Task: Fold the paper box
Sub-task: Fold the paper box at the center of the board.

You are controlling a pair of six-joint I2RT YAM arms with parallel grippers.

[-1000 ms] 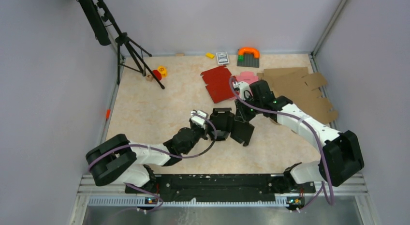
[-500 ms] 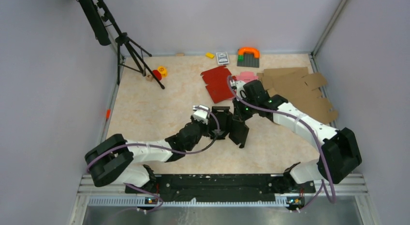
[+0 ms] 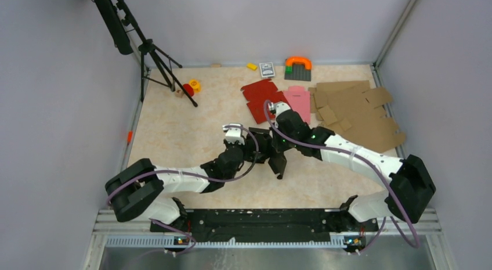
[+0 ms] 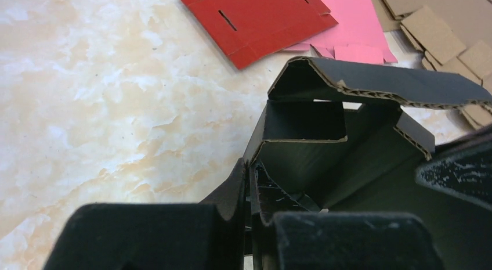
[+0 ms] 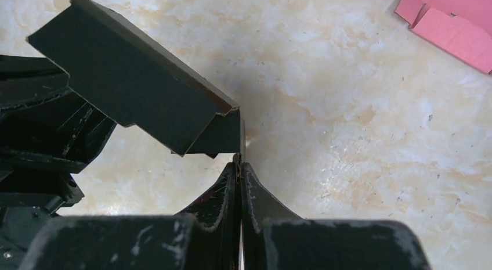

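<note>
The black paper box point(image 3: 271, 149) is part folded and held off the table between both arms at mid table. My left gripper point(image 3: 250, 149) is shut on its left wall; in the left wrist view the gripper point(image 4: 250, 183) pinches a thin black wall point(image 4: 307, 122), with folded panels rising beyond. My right gripper point(image 3: 281, 143) is shut on a flap at the box's right side; in the right wrist view the gripper point(image 5: 239, 171) clamps the edge of a black flap point(image 5: 139, 101).
A red blank point(image 3: 261, 99) and a pink blank point(image 3: 299, 100) lie behind the box. Brown cardboard sheets point(image 3: 360, 110) cover the right rear. A tripod point(image 3: 155, 58), small toys point(image 3: 191, 86) and an orange-topped block point(image 3: 297, 65) stand at the back.
Both grippers and the black box have moved only slightly. The right arm has stretched further left, uncovering the pink blank; the box looks more closed up.
</note>
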